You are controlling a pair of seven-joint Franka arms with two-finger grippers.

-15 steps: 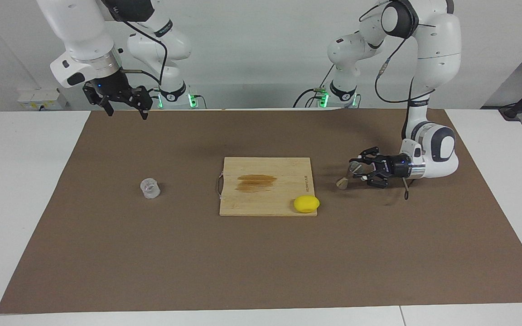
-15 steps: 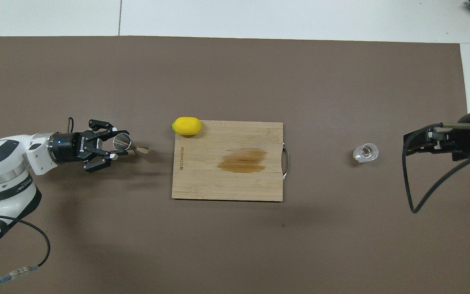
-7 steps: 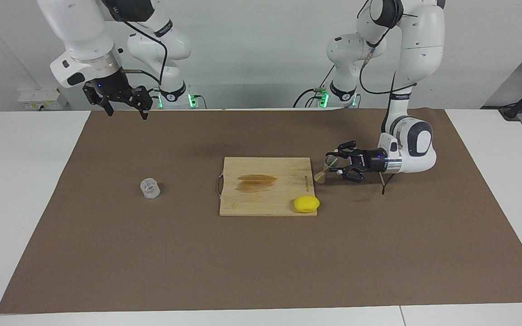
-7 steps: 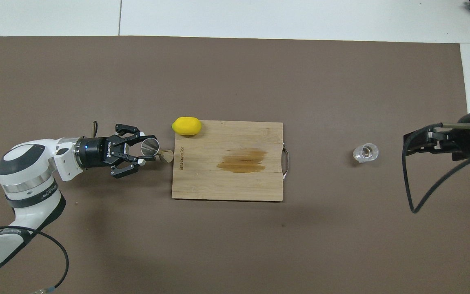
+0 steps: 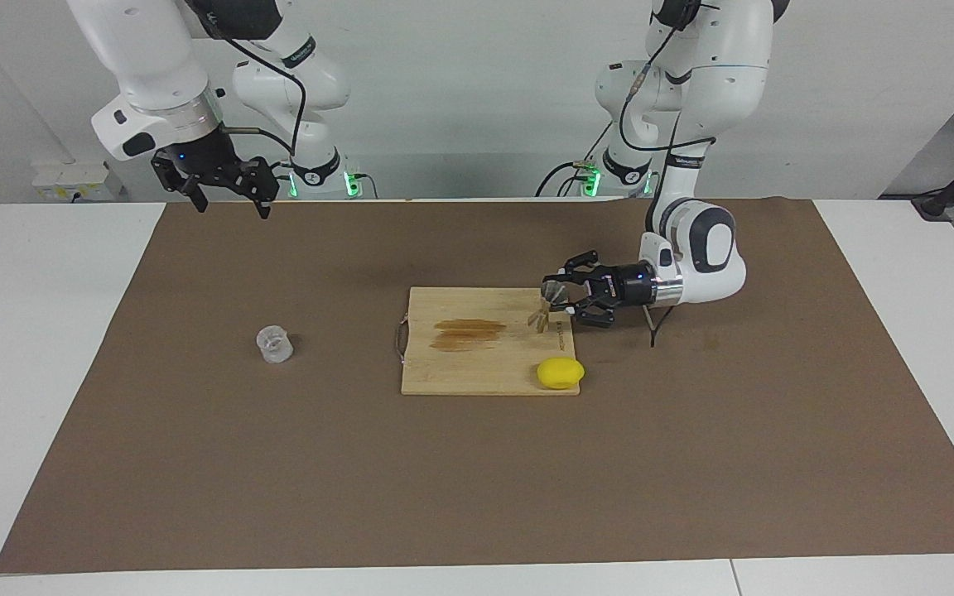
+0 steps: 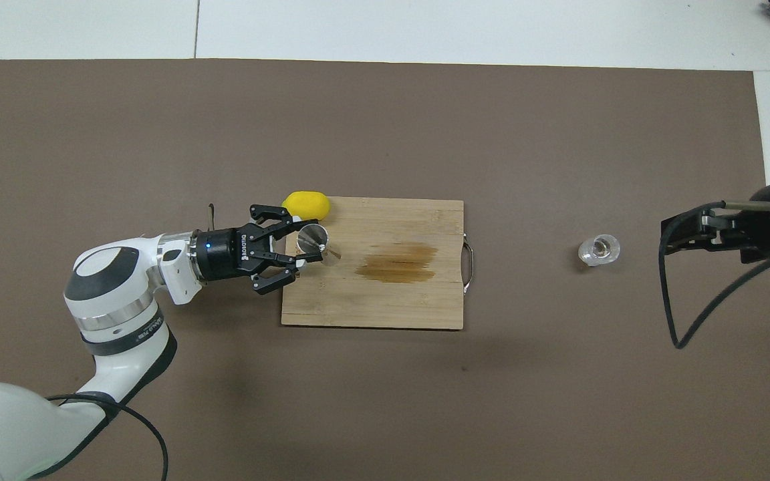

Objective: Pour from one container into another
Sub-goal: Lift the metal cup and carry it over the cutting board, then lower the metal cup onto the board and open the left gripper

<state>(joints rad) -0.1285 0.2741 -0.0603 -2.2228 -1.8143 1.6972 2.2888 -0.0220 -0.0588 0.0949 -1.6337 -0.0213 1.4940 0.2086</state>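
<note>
A small clear plastic cup (image 5: 274, 345) stands on the brown mat toward the right arm's end; it also shows in the overhead view (image 6: 599, 250). My left gripper (image 5: 568, 302) (image 6: 298, 247) is shut on the silvery hourglass jigger (image 5: 546, 303) (image 6: 315, 240). It holds the jigger tilted, just above the edge of the wooden cutting board (image 5: 485, 364) (image 6: 371, 300) at the left arm's end. My right gripper (image 5: 228, 199) (image 6: 669, 234) is open and empty, raised above the right arm's end of the mat, and waits.
A yellow lemon (image 5: 561, 372) (image 6: 305, 205) lies at the board's corner farthest from the robots, just beside the left gripper. A brown stain (image 5: 467, 333) marks the board's middle. The brown mat (image 5: 692, 455) covers most of the white table.
My left arm has carried the jigger from over the mat toward the right arm's end, and it now hangs over the board's edge. The right arm and the cup have not moved.
</note>
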